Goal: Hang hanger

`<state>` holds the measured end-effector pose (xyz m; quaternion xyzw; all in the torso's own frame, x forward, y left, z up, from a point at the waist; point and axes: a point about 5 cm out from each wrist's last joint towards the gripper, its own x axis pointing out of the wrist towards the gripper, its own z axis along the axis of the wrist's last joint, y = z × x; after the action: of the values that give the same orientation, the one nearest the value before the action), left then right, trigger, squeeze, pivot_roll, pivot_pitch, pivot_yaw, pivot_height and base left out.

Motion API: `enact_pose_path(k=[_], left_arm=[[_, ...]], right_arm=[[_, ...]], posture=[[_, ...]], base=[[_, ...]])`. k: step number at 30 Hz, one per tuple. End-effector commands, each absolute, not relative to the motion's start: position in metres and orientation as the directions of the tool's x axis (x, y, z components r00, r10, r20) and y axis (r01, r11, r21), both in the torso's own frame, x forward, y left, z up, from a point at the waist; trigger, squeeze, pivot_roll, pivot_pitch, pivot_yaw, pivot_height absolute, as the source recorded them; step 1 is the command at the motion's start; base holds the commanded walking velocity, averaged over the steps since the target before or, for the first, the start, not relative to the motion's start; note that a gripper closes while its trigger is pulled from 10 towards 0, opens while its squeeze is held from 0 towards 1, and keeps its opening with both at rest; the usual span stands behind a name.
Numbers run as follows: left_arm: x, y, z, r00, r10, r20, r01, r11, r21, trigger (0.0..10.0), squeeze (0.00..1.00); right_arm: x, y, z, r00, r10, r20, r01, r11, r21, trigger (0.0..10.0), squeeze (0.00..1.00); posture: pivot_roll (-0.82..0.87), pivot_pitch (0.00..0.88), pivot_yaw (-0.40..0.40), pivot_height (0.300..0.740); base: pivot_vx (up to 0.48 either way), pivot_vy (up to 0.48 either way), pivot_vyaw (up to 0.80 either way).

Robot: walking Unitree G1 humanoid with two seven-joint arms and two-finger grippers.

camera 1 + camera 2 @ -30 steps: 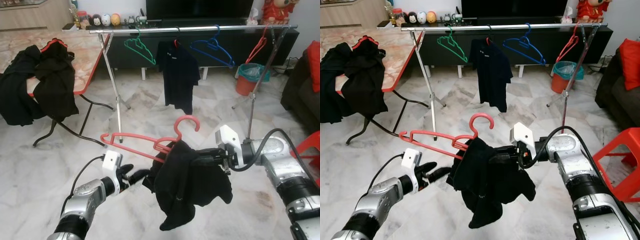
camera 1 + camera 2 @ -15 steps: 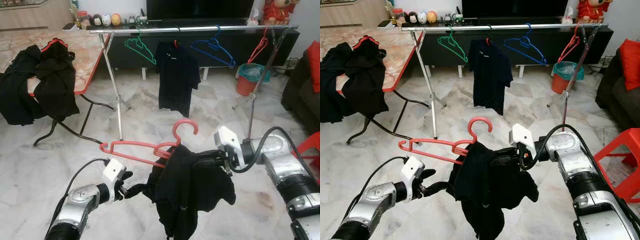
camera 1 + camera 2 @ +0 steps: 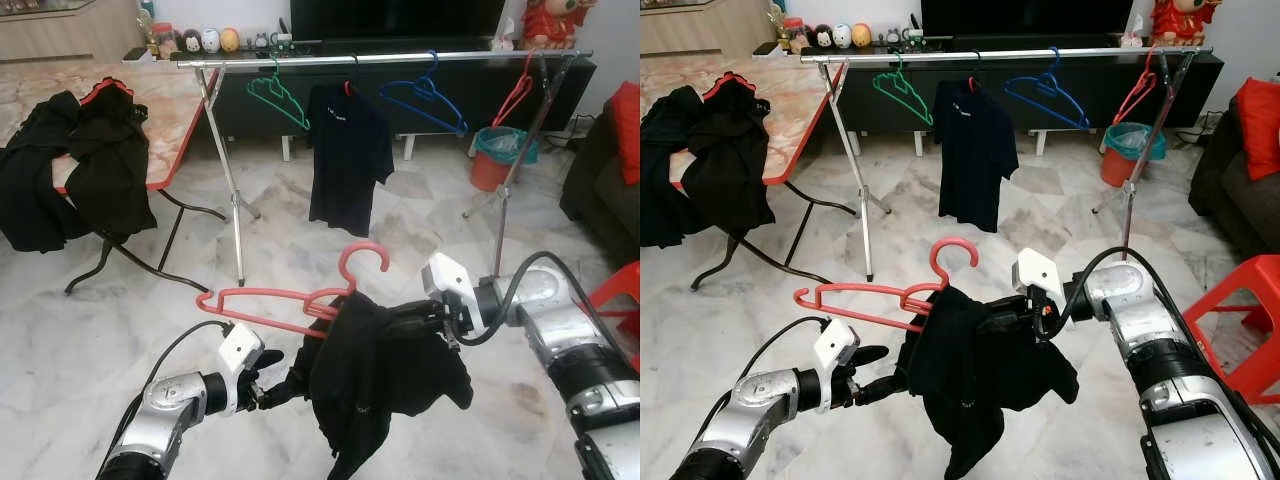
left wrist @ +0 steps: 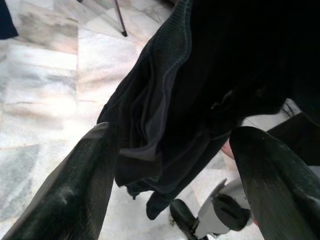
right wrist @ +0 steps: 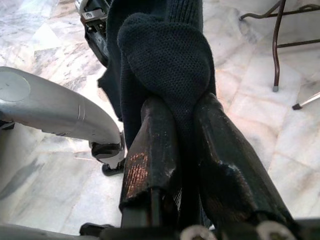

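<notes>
Above the marble floor (image 3: 90, 330), in front of the robot, the red hanger (image 3: 300, 297) hangs in mid-air with a black garment (image 3: 375, 365) bunched on its right half; its left arm is bare and its hook points up. Right claw (image 5: 186, 150): fingers clamped tight on a fold of the black garment, beside the hanger's neck. Left claw (image 4: 175, 165): fingers spread wide, with the garment's lower left edge between them; whether they touch the cloth I cannot tell. Beyond stands the clothes rail (image 3: 400, 58), carrying a green hanger (image 3: 278, 95), a dark shirt (image 3: 348, 155), a blue hanger (image 3: 425, 98) and another red hanger (image 3: 517, 92). Left of the rail, the table (image 3: 170, 110) holds more black clothes (image 3: 75, 165).
</notes>
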<state>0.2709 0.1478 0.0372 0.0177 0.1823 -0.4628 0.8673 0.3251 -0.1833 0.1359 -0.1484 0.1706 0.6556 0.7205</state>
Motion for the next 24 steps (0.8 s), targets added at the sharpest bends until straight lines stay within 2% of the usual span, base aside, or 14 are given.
enact_pose_path(k=[1, 5, 13, 20, 24], left_arm=[[0.2772, 0.1476, 0.0411, 0.532, -0.781, -0.327, 0.796, 0.593, -0.121, 10.0, 0.00], [0.2813, 0.1475, 0.0407, 0.562, -0.757, -0.332, 0.777, 0.622, -0.102, 10.0, 0.00], [0.2782, 0.1436, 0.0368, 0.543, -0.770, -0.336, 0.781, 0.610, -0.136, 10.0, 0.00], [0.2822, 0.1412, 0.0323, 0.586, -0.735, -0.342, 0.747, 0.653, -0.123, 10.0, 0.00], [0.2815, 0.1396, 0.0312, 0.579, -0.740, -0.343, 0.750, 0.648, -0.134, 10.0, 0.00]], right_arm=[[0.3303, -0.1766, 0.1470, 0.076, 0.902, -0.424, -0.997, 0.070, -0.030, 0.0, 0.00], [0.3300, -0.1733, 0.1475, 0.055, 0.904, -0.424, -0.998, 0.047, -0.030, 0.0, 0.00], [0.3295, -0.1716, 0.1457, 0.046, 0.903, -0.426, -0.999, 0.038, -0.026, 0.0, 0.00], [0.3317, -0.1700, 0.1513, 0.039, 0.907, -0.419, -0.999, 0.026, -0.037, 0.0, 0.00], [0.3311, -0.1695, 0.1520, 0.027, 0.906, -0.422, -0.999, 0.013, -0.038, 0.0, 0.00]], posture=[[-0.03, 0.006, -0.011, 0.740], [-0.04, 0.003, -0.014, 0.740], [-0.04, 0.002, -0.016, 0.740], [-0.04, 0.000, -0.017, 0.740], [-0.04, 0.000, -0.018, 0.740]], base=[[0.000, 0.000, 0.00], [0.000, 0.000, 0.00], [0.000, 0.000, 0.00], [0.000, 0.000, 0.00], [0.000, 0.000, 0.00]])
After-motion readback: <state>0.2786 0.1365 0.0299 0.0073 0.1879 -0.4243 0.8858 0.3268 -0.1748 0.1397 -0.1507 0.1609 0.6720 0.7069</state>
